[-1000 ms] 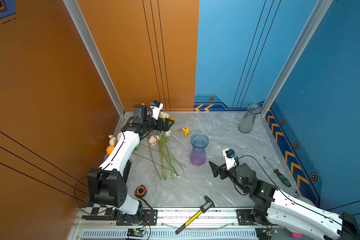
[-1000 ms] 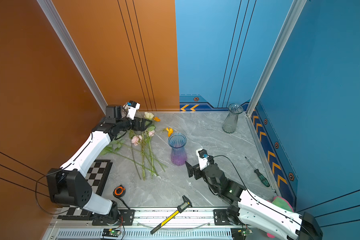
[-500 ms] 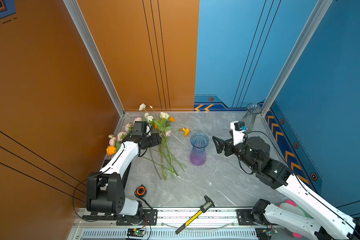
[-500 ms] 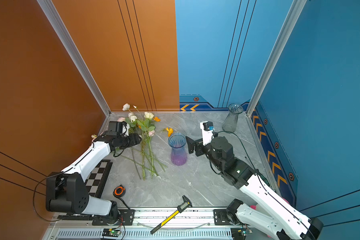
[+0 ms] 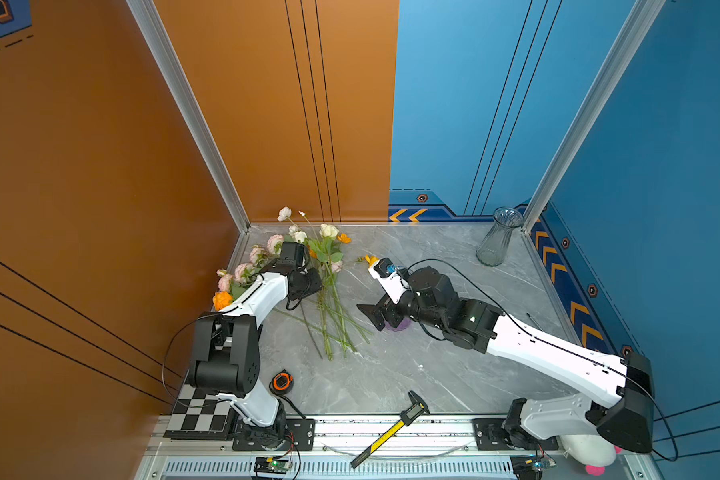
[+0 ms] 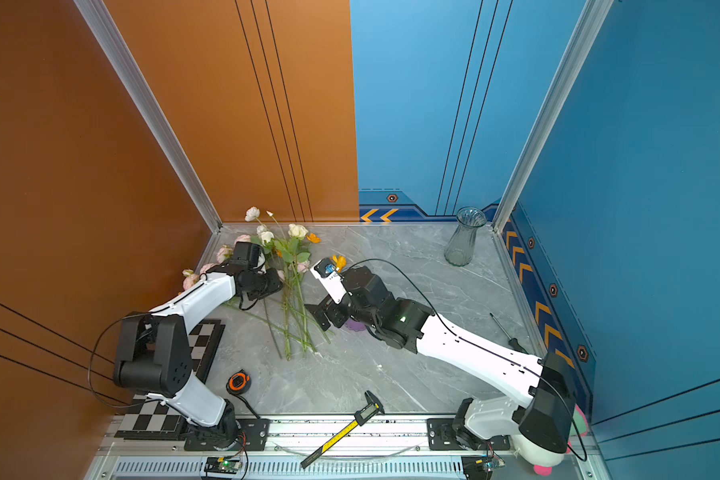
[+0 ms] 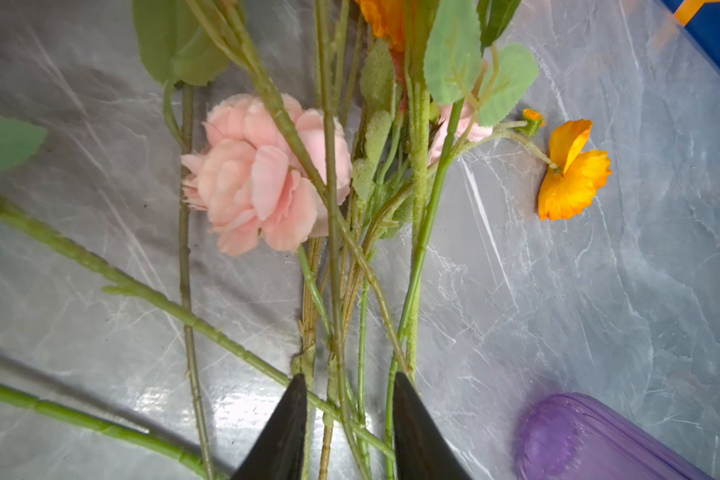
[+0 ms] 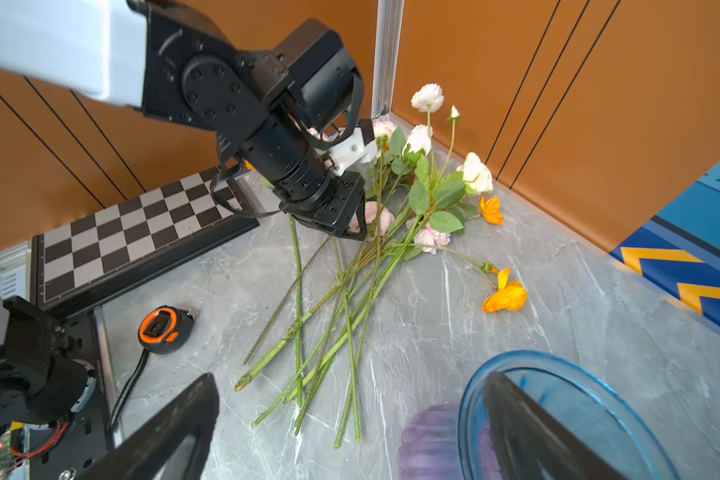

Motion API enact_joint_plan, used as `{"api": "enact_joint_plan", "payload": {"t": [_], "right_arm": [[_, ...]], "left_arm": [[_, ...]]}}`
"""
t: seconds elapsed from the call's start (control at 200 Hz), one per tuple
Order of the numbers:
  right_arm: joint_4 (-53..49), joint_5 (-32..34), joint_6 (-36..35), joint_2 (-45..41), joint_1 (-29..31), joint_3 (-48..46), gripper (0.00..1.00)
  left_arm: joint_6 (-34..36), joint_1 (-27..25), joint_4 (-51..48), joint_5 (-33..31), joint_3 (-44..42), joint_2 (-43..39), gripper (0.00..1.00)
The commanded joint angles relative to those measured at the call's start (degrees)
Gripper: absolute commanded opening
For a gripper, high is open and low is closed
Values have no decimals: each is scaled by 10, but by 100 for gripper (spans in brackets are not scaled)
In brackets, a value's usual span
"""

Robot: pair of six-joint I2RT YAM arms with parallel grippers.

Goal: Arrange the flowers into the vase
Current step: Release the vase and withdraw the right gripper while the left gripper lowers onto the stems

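Toward the far left corner of the grey marble table (image 5: 433, 374), the flowers (image 5: 329, 266) are lying in a loose bunch. Their stem ends are fanning toward the front and their blooms are leaning up beside the orange wall (image 5: 267, 124).

The left gripper (image 7: 350, 376) is reaching down onto the middle of the stems. Its jaws, spread wide a second ago, are now standing narrow on either side of a cluster of stems, each one touching an outer stem. Whether they are already pinching the bunch cannot be told. A second ago this arm was stretching over the blooms toward the corner; now it is sitting further back along the stems.

The right arm was lying low near the front rail a second ago, and half a second ago it was facing the purple-and-blue vase (image 5: 395, 325) from the right. Now it is stretching across the vase, hiding all but the purple foot in both top views.

The right gripper (image 8: 350, 378) is keeping its jaws spread wide. In the right wrist view one jaw is showing in front of the vase's blue rim and the other is hanging over bare table. The vase is standing where it stood before, near the stem ends. The clear glass vase (image 5: 495, 239) is staying in the far right corner.
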Motion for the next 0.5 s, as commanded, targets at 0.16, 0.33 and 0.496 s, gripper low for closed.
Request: {"api": "enact_joint_plan", "payload": {"t": [0.16, 0.33, 0.496], "right_arm": [[153, 50, -55, 18, 59, -99, 100], [175, 66, -64, 26, 67, -119, 100], [190, 82, -84, 20, 78, -132, 100]], "left_arm": [[-37, -17, -8, -65, 12, 18, 35], [-30, -22, 1, -79, 1, 20, 32], [-25, -22, 15, -68, 8, 39, 27]]}}
